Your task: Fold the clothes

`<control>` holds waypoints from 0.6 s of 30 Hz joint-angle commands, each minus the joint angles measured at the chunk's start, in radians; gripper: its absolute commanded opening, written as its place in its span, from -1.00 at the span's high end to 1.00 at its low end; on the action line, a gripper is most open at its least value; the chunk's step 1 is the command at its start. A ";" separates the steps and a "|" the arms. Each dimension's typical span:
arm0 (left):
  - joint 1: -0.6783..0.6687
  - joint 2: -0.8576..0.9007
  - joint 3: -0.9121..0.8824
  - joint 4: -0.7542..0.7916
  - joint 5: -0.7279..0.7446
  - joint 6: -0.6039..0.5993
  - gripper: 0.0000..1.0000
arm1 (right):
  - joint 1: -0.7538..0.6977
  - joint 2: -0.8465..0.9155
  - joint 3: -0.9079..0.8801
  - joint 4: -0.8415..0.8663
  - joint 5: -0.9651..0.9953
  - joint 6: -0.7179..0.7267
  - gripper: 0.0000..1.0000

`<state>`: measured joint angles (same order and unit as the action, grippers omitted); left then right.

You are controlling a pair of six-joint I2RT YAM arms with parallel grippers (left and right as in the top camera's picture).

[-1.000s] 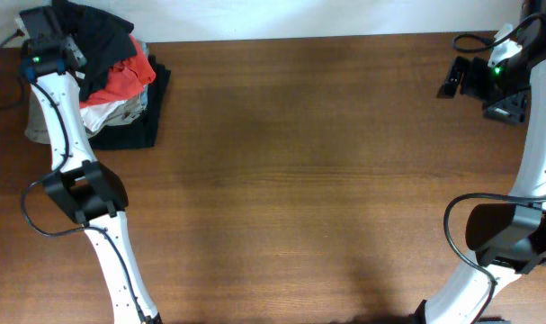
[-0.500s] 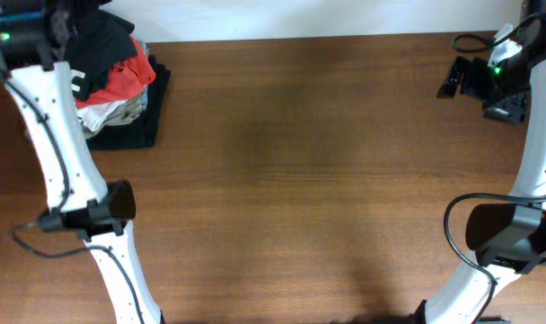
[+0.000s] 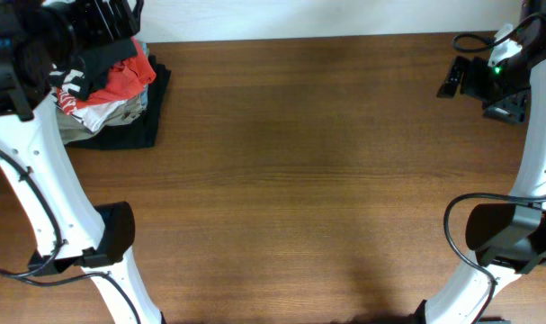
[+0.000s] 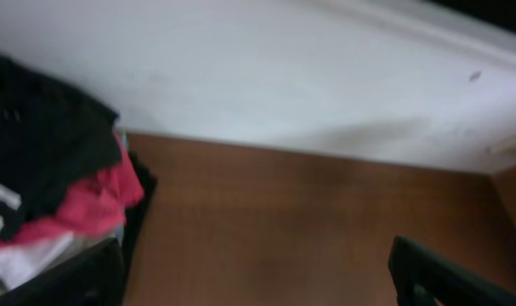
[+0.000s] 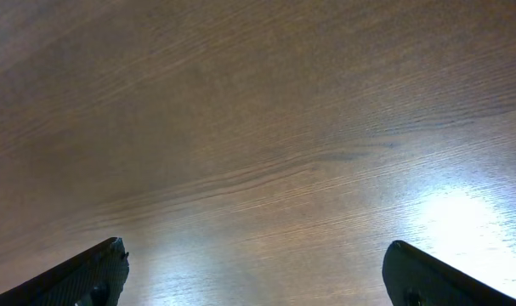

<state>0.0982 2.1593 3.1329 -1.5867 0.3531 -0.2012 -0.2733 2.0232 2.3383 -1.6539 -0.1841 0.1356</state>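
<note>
The dark garment point(image 4: 45, 144) is heaped on top of a pile at the 10 o'clock corner of the tabletop point(image 3: 326, 180). It is draped over the red shirt point(image 3: 129, 76), and a white letter is shown on its lower part. Paler folded clothes point(image 3: 106, 112) are stacked beneath. The left gripper point(image 4: 258, 276) is raised close to the pile, which is seen at 9 o'clock in its wrist view; its jaws are spread wide, gripping nothing. The right gripper point(image 5: 258, 272) is positioned towards 2 o'clock above the wood, jaws likewise released.

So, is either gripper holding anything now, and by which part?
Nothing is held: the left gripper and the right gripper are both open and empty.
</note>
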 commanded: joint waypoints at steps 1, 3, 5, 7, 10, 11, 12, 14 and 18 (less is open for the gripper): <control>0.000 -0.013 0.003 -0.077 0.021 0.009 -0.98 | -0.002 -0.019 0.010 -0.005 -0.027 0.007 -0.97; 0.000 -0.013 0.003 -0.099 0.020 0.009 -0.98 | -0.002 -0.020 0.011 -0.027 -0.133 0.006 -0.97; 0.000 -0.013 0.003 -0.101 0.021 0.009 -0.98 | -0.002 -0.026 0.011 -0.037 -0.256 -0.027 -0.97; 0.000 -0.013 0.003 -0.101 0.021 0.009 -0.98 | 0.008 -0.048 0.011 -0.039 -0.275 -0.064 -0.97; 0.000 -0.013 0.003 -0.101 0.021 0.009 -0.98 | 0.029 -0.115 0.011 -0.043 -0.272 -0.077 -0.97; 0.000 -0.013 0.003 -0.101 0.021 0.009 -0.98 | 0.041 -0.151 0.011 -0.044 -0.272 -0.077 -0.97; 0.000 -0.013 0.003 -0.101 0.021 0.009 -0.98 | 0.056 -0.199 0.011 -0.045 -0.272 -0.077 -0.97; 0.000 -0.013 0.003 -0.101 0.021 0.009 -0.98 | 0.096 -0.298 0.011 -0.045 -0.273 -0.077 -0.97; 0.000 -0.013 0.003 -0.101 0.021 0.009 -0.98 | 0.258 -0.485 0.010 -0.045 -0.272 -0.076 -0.97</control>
<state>0.0982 2.1590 3.1325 -1.6871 0.3603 -0.2012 -0.1303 1.6897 2.3371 -1.6920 -0.4309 0.0742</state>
